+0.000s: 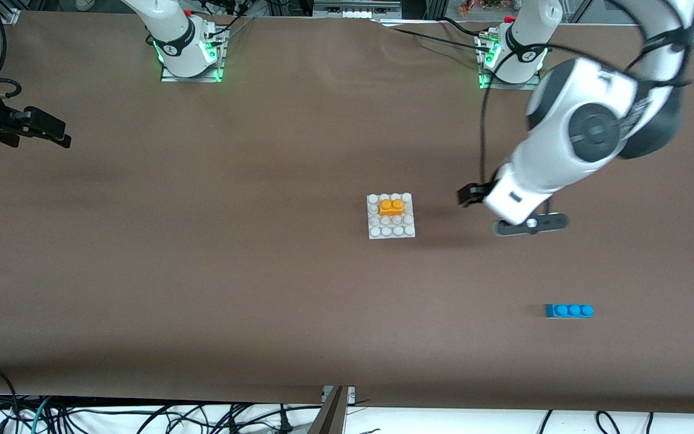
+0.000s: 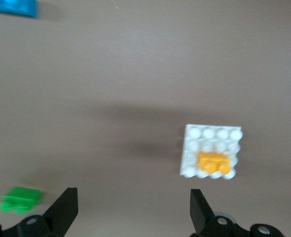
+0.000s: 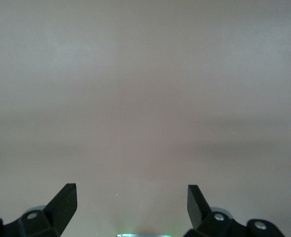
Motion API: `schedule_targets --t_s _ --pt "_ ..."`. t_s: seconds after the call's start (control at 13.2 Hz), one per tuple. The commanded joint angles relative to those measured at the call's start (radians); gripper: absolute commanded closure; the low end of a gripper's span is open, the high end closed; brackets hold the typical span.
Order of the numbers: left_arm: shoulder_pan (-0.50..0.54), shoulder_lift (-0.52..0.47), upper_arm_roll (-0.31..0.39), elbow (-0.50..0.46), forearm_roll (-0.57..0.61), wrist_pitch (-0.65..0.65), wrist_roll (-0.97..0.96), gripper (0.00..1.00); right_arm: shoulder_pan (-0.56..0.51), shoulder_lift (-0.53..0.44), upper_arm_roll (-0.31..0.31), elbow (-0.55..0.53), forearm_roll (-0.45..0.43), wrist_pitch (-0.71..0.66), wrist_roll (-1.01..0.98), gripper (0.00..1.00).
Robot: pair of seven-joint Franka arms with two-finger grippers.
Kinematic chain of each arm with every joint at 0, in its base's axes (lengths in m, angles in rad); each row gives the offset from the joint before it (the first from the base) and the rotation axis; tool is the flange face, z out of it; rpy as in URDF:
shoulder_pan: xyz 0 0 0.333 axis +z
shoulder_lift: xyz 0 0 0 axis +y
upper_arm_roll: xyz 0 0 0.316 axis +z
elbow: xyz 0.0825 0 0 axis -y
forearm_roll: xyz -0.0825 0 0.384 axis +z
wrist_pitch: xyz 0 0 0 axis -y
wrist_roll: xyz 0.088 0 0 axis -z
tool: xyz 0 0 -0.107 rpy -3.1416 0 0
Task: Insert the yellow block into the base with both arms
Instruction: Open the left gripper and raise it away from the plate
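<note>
The yellow block (image 1: 391, 207) sits on the white studded base (image 1: 390, 228), in the plate's rows farther from the front camera; both stand near the table's middle. In the left wrist view the base (image 2: 194, 148) and the block (image 2: 213, 162) lie off to one side of my fingers. My left gripper (image 1: 494, 202) hovers over bare table beside the base, toward the left arm's end; it is open and empty (image 2: 133, 212). My right gripper (image 1: 52, 129) waits at the right arm's end of the table, open and empty (image 3: 131, 207), over bare table.
A blue four-stud brick (image 1: 568, 310) lies nearer the front camera, toward the left arm's end; it also shows in the left wrist view (image 2: 12, 7). A green brick (image 2: 19, 200) lies beside my left gripper; the left arm hides it in the front view.
</note>
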Motion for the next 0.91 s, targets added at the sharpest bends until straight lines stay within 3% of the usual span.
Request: schedule_targets --t_s 0.0,0.23,0.53,0.84 --pt "0.032 -0.121 0.060 -0.039 -0.025 -0.086 0.148 0.00 -0.007 -0.002 0.003 0.006 -0.008 -0.011 -0.004 0.01" --pt "0.063 -0.223 0.143 -0.038 -0.012 -0.163 0.228 0.00 -0.007 -0.002 0.003 0.006 -0.008 -0.011 -0.004 0.01" --pt "0.101 -0.252 0.180 -0.038 0.034 -0.210 0.339 0.00 -0.007 -0.002 0.003 0.006 -0.008 -0.011 -0.004 0.01" --pt "0.054 -0.255 0.260 -0.041 0.027 -0.206 0.419 0.00 -0.007 -0.002 0.003 0.006 -0.008 -0.011 -0.004 0.01"
